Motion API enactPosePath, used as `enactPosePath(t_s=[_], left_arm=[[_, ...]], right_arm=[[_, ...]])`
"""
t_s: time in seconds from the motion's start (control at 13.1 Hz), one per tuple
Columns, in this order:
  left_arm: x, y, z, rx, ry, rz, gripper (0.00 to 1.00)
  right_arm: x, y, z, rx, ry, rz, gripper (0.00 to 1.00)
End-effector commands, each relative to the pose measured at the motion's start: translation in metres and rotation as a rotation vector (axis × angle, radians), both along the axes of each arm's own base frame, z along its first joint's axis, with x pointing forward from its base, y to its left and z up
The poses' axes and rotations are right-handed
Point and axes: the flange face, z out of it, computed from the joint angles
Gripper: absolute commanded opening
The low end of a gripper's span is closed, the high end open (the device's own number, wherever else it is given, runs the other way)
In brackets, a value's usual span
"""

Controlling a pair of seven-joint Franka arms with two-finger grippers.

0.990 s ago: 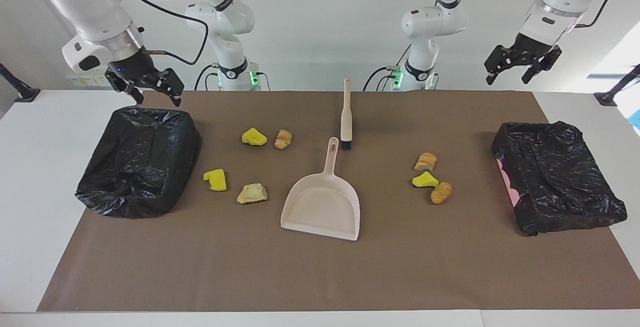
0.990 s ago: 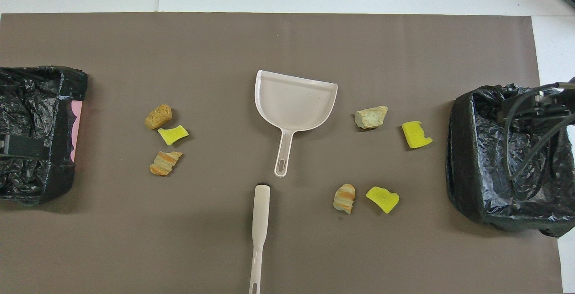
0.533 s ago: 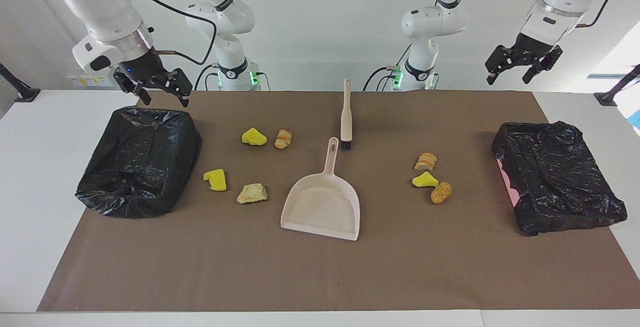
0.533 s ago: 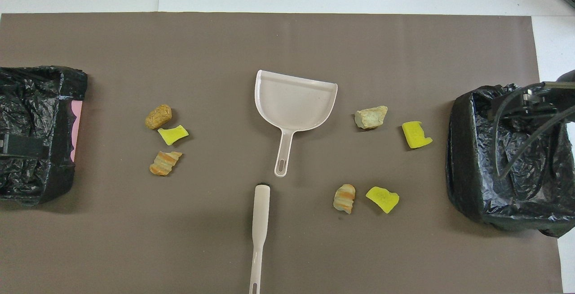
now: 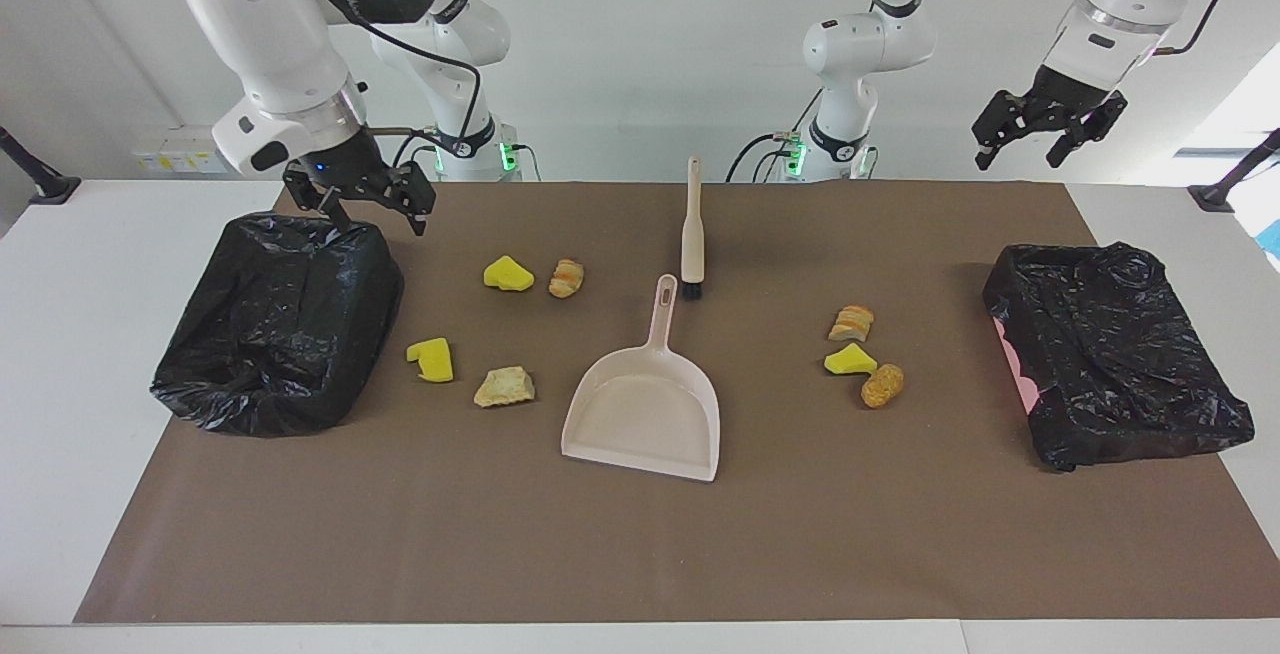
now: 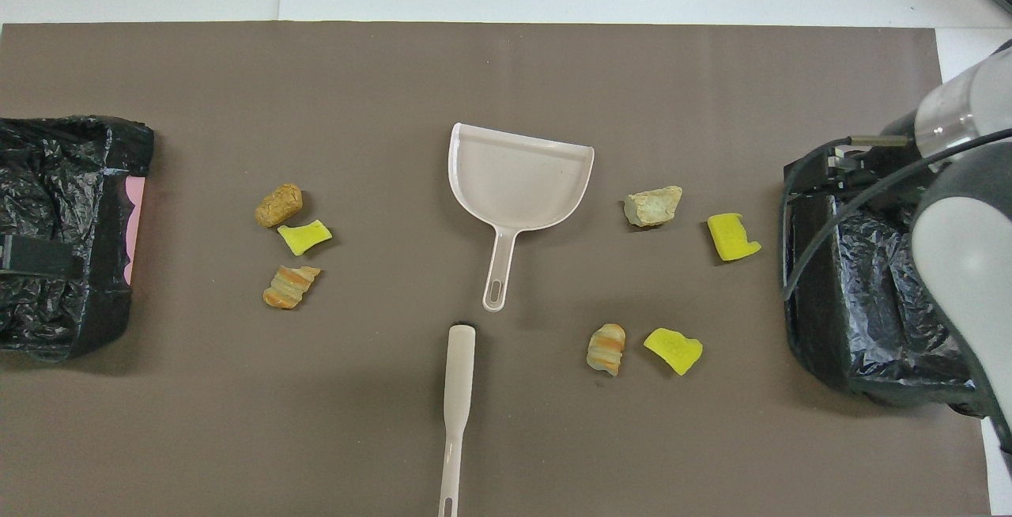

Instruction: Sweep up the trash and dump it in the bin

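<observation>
Seven pieces of trash lie on the brown mat (image 5: 640, 554) around the dustpan (image 5: 645, 419): four (image 5: 505, 386) toward the right arm's end, about nine o'clock of the pan in the facing view, three (image 5: 881, 385) about three o'clock. The brush (image 5: 691, 229) lies at twelve o'clock. The right gripper (image 5: 365, 199), jaws wide and empty, hangs over the rim of one black-lined bin (image 5: 280, 324); the left gripper (image 5: 1045, 124), wide and empty, waits high near the other bin (image 5: 1110, 354).

In the overhead view the brush (image 6: 457, 414) handle runs off the bottom edge. The right arm (image 6: 961, 224) covers part of its bin (image 6: 862, 319).
</observation>
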Motion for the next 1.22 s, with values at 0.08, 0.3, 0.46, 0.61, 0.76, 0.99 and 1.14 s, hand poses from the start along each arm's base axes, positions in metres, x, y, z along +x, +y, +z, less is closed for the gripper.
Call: enactPosePath(t_s=[0.08, 0.3, 0.46, 0.61, 0.76, 0.99, 1.14], left_arm=[[-0.004, 0.001, 0.001, 0.003, -0.014, 0.003, 1.0], [-0.006, 0.0, 0.0, 0.002, -0.012, 0.005, 1.0], [-0.006, -0.002, 0.0, 0.002, -0.009, 0.003, 1.0], [-0.007, -0.008, 0.0, 0.003, -0.007, -0.008, 1.0], [-0.008, -0.011, -0.001, 0.002, -0.003, -0.012, 1.0], [-0.007, -0.008, 0.0, 0.002, -0.009, -0.014, 1.0], [-0.007, -0.004, 0.0, 0.001, -0.009, -0.006, 1.0]], right_arm=[[0.015, 0.046, -0.047, -0.004, -0.001, -0.047, 1.0], [0.024, 0.09, -0.079, -0.004, -0.009, -0.083, 1.0], [0.024, 0.114, -0.098, -0.002, -0.025, -0.099, 1.0], [0.018, 0.134, -0.108, -0.002, -0.029, -0.101, 1.0], [0.016, 0.16, -0.124, -0.024, -0.038, -0.129, 1.0], [0.006, 0.204, -0.148, -0.029, -0.033, -0.168, 1.0], [0.0, 0.231, -0.166, -0.03, -0.031, -0.196, 1.0]])
